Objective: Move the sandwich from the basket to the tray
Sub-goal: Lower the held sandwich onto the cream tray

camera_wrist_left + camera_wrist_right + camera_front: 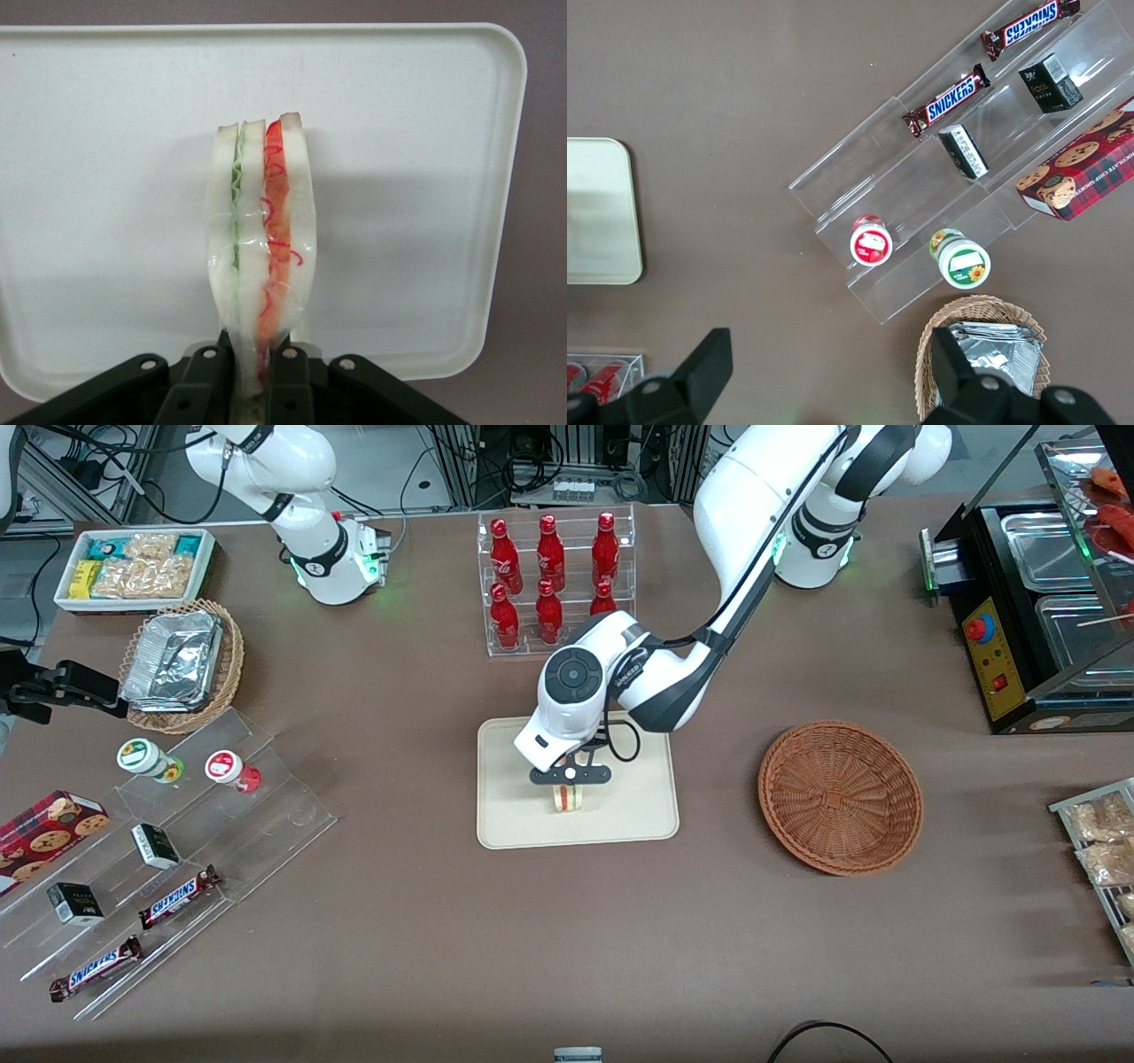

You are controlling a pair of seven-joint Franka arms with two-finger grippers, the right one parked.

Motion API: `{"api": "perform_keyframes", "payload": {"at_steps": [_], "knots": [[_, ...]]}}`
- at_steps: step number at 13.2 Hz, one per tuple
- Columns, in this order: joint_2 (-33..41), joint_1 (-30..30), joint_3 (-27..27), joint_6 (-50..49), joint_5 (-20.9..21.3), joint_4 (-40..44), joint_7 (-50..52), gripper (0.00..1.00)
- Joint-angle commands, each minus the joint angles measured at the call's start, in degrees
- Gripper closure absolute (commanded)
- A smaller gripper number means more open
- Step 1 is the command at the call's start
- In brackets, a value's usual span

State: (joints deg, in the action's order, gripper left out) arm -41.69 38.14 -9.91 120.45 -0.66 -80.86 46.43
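Note:
My left gripper [568, 790] hangs over the cream tray [514, 828] and is shut on the sandwich [567, 801], a pale bread wedge with red and green filling. In the left wrist view the sandwich [261, 248] stands on edge between the black fingers [205, 381], with the tray [106, 177] right under it. Whether it touches the tray I cannot tell. The reddish-brown wicker basket [840, 797] sits empty beside the tray, toward the working arm's end of the table. A corner of the tray also shows in the right wrist view [598, 212].
A clear rack of red bottles [554, 580] stands farther from the camera than the tray. A tan basket with foil containers [182, 664], a white snack bin [133, 567] and clear stepped shelves with snacks [168, 850] lie toward the parked arm's end. A black appliance [1036, 611] stands past the wicker basket.

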Motion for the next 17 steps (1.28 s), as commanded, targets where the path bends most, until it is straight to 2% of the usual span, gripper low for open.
{"api": "perform_keyframes", "payload": {"at_steps": [1,4,6,17], "knots": [[-1.9,1.06,0.86,0.05,2.5,1.93,0.5,1.0],[-1.91,0.98,0.95,-0.04,3.12,1.58,0.15,1.0],[-2.08,0.89,0.95,0.05,4.96,1.5,0.24,1.0],[-3.22,0.89,0.86,1.19,4.26,1.49,1.73,1.0]]}}
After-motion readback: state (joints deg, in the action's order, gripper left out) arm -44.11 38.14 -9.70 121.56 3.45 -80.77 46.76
